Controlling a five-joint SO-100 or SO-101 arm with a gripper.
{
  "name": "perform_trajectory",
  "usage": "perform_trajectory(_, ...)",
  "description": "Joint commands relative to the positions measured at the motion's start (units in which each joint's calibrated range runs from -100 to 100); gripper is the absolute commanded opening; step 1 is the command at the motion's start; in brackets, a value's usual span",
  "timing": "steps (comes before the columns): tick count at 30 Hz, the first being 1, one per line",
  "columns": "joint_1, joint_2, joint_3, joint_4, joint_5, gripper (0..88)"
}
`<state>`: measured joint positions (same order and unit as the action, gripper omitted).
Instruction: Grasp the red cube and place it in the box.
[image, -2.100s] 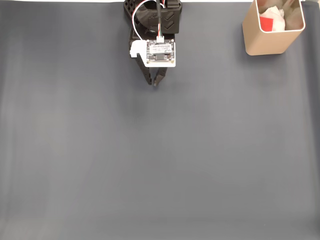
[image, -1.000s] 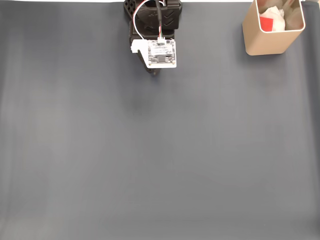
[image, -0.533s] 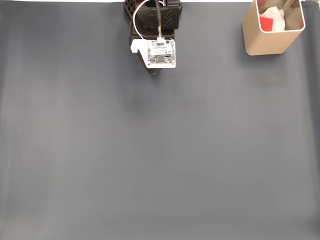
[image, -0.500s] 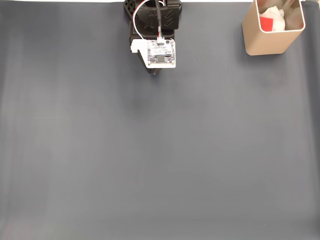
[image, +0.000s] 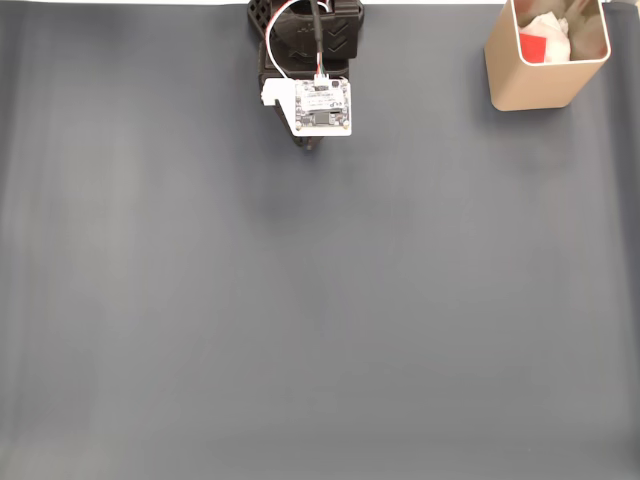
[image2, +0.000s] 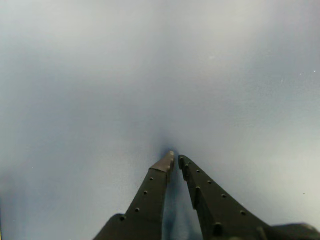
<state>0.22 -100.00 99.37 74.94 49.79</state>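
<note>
In the fixed view the arm (image: 308, 40) sits folded at the top edge of the dark grey table (image: 320, 320), its black body topped by a white camera board (image: 320, 106) with red and white wires looping up from it. Only a dark tip of the gripper (image: 311, 146) pokes out just below that board, pointing down the picture.

The wrist view shows the gripper (image2: 174, 159) from behind: two black fingers (image2: 150, 197) rise from the bottom edge and converge, their tips almost meeting with only a thin sliver of gap between them. The jaws are closed (or as near as makes no difference) and nothing is held between them. Beyond the tips there is bare grey table surface with a faint dark shadow right at the point.

The box (image: 545, 55) stands in the top right corner of the fixed view, well apart from the arm, a tan container with rounded corners. The red cube (image: 533, 47) lies inside it, toward the box's left wall, beside something white and crumpled (image: 548, 28).
</note>
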Motion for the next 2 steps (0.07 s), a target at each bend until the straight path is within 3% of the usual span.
perform_trajectory(1, -0.6, 0.2, 0.5, 1.0, -0.4, 0.3)
perform_trajectory(2, -0.6, 0.2, 0.5, 1.0, -0.4, 0.3)
